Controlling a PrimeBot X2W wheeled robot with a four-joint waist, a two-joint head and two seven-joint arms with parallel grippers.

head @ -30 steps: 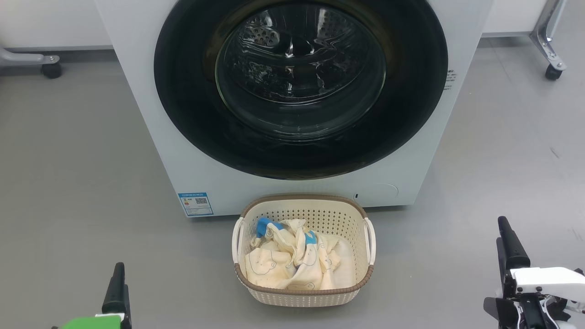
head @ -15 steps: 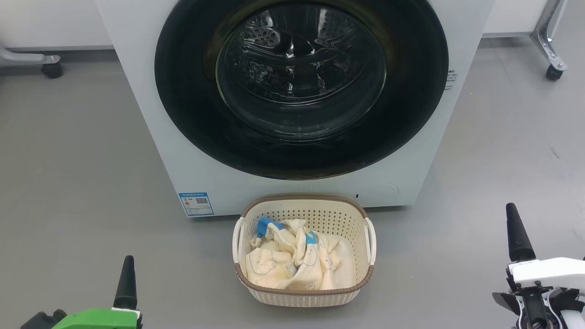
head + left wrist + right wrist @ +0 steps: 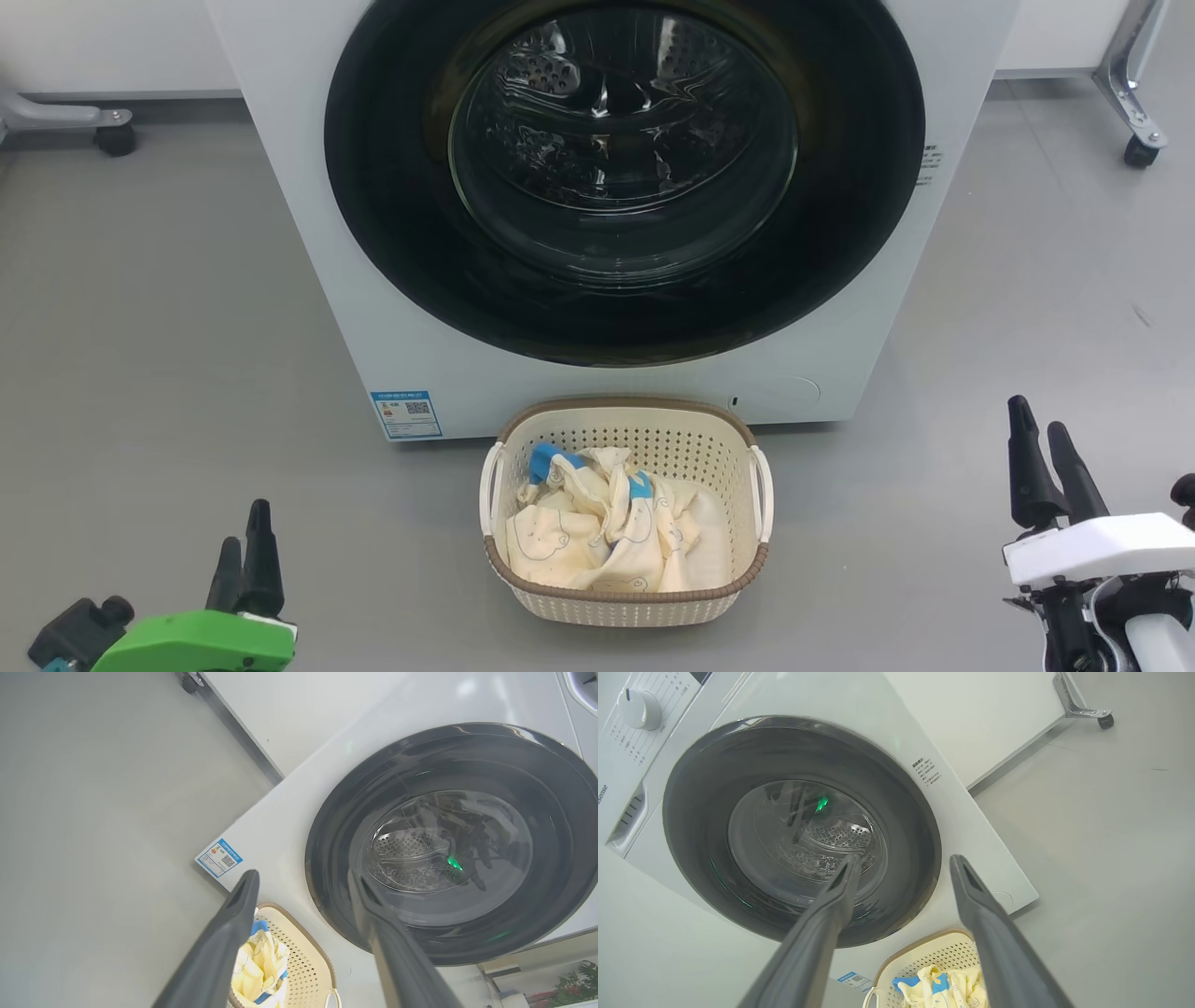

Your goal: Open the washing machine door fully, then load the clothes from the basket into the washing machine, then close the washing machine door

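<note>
Starting at the left, the left gripper [image 3: 245, 539] hangs low over the grey floor [image 3: 140, 327], its two dark fingers spread with nothing between them and pointing up toward the washing machine [image 3: 308, 233]. A second ago one finger showed edge-on; now both show side by side, with more of the green wrist housing [image 3: 191, 644] in view.

The washing machine door [image 3: 392, 187] is shut flat against the white front and faces the robot, its glass bowl bulging outward. Below its lower rim the basket [image 3: 625, 408] stands on the floor, far rim just beside the machine's foot, handles to left and right. The clothes [image 3: 597, 541] lie heaped inside, toward its left half, unchanged. The whole scene has slid slightly right, so the camera has moved.

The right gripper [image 3: 1036, 420] has risen, and both of its fingers now show, spread and empty, pointing at the machine.

Bare floor lies on both sides of the basket, well apart from each gripper. Wheeled frame legs [image 3: 1134, 121] stand at the far corners.
</note>
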